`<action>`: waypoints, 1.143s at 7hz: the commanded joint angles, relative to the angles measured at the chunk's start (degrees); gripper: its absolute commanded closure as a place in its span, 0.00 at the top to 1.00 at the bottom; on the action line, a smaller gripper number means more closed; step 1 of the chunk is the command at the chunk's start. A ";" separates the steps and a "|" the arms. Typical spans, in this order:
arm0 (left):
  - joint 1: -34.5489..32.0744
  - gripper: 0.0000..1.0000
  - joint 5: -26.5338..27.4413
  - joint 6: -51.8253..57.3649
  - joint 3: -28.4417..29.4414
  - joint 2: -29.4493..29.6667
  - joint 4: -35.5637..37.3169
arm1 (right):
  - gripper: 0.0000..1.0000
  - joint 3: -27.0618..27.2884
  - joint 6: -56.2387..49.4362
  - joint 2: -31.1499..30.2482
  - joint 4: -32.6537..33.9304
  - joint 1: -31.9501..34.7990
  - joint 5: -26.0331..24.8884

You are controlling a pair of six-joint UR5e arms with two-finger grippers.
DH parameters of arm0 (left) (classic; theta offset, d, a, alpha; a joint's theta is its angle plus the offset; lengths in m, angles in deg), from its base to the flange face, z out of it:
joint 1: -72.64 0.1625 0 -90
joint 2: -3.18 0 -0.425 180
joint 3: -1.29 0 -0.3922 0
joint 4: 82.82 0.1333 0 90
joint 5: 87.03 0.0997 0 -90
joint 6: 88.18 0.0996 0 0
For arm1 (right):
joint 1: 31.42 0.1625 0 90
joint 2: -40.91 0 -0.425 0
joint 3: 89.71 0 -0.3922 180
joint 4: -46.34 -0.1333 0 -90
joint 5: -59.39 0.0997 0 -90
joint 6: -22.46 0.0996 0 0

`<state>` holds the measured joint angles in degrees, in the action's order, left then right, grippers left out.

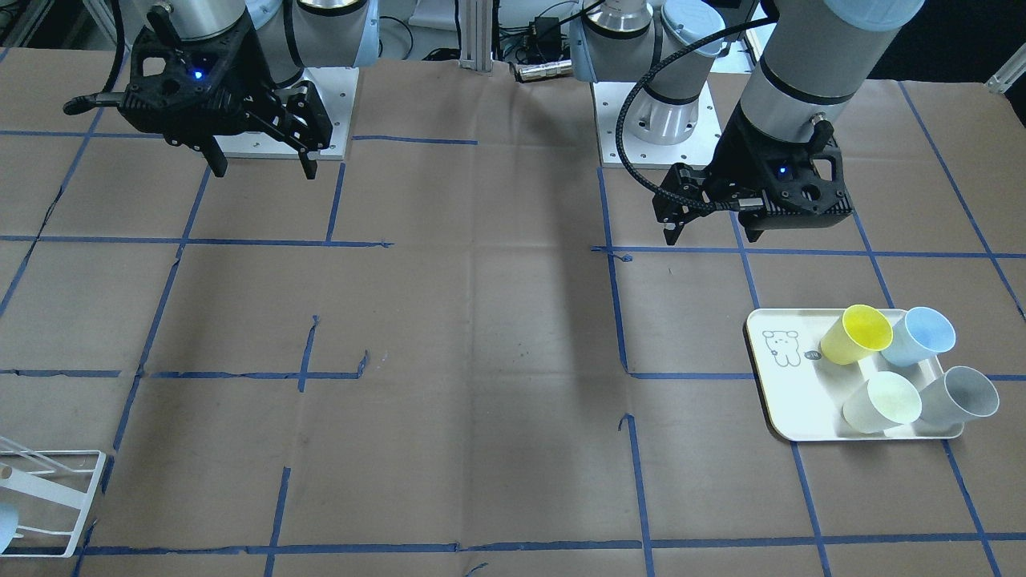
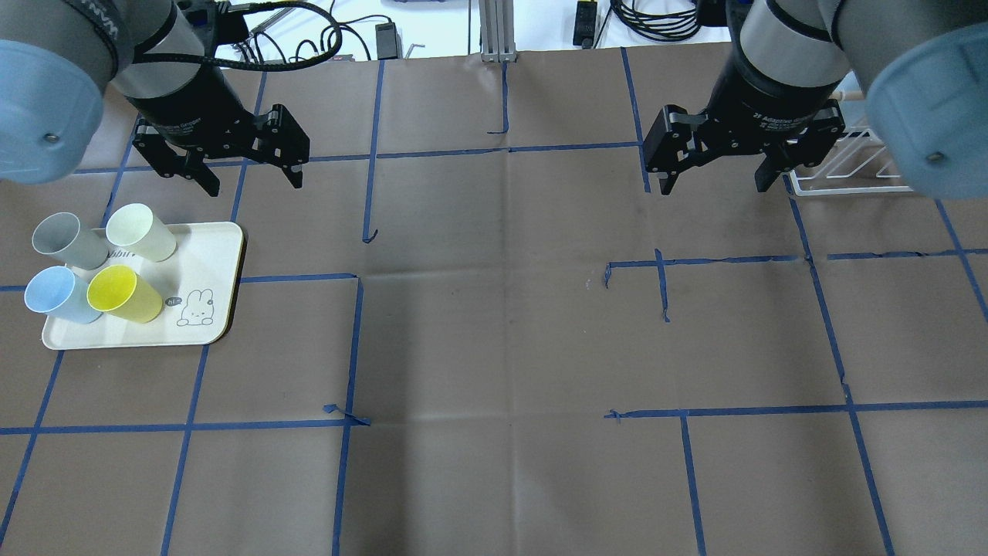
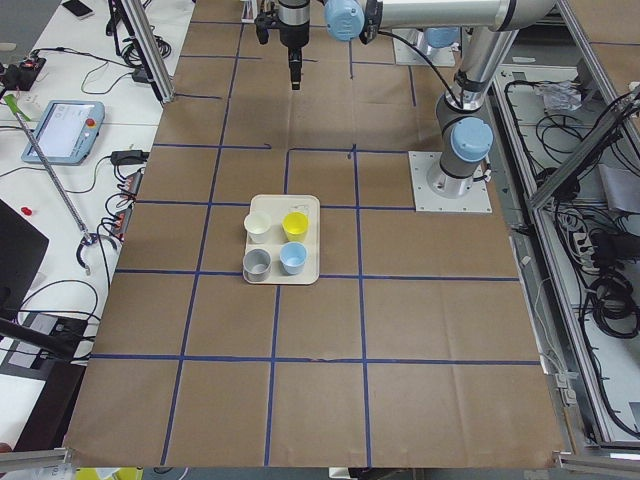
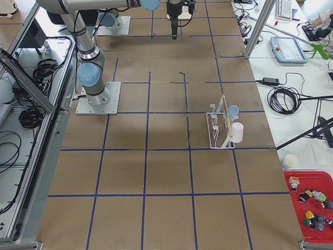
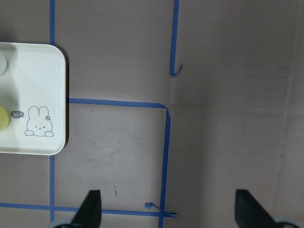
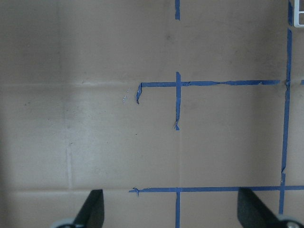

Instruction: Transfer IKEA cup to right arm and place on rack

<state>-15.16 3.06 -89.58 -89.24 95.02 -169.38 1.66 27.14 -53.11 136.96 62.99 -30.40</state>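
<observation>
Left claw point(image 2: 253, 182) and right claw point(image 2: 715, 186) hang released, empty; pickup seemingly unstarted, so left should reach the yellow cup point(image 2: 123, 293) at seven o'clock.

Diffuse, even overhead lighting; a soft, broad shadow band crosses the middle of the brown table point(image 2: 494, 347), and the cream tray point(image 1: 781, 401) glares slightly. In its wrist view the fingertips point(image 5: 91, 209) of the left gripper point(image 5: 167, 211) appear dark and soft-edged against a sharp table.
</observation>
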 commanded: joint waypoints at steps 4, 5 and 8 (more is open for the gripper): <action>0.00 1.00 0.09 0.09 0.00 0.00 -0.01 | 1.00 0.13 -0.02 0.24 0.52 0.86 -0.12; 0.00 1.00 0.09 0.09 0.00 0.00 -0.01 | 1.00 0.13 -0.02 0.24 0.52 0.86 -0.03; 0.00 1.00 0.09 0.18 0.00 0.00 -0.01 | 1.00 0.22 -0.20 0.50 0.79 0.68 -0.30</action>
<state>-15.16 3.15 -89.42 -89.24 95.02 -169.36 1.81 27.00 -52.65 137.69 63.74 -30.69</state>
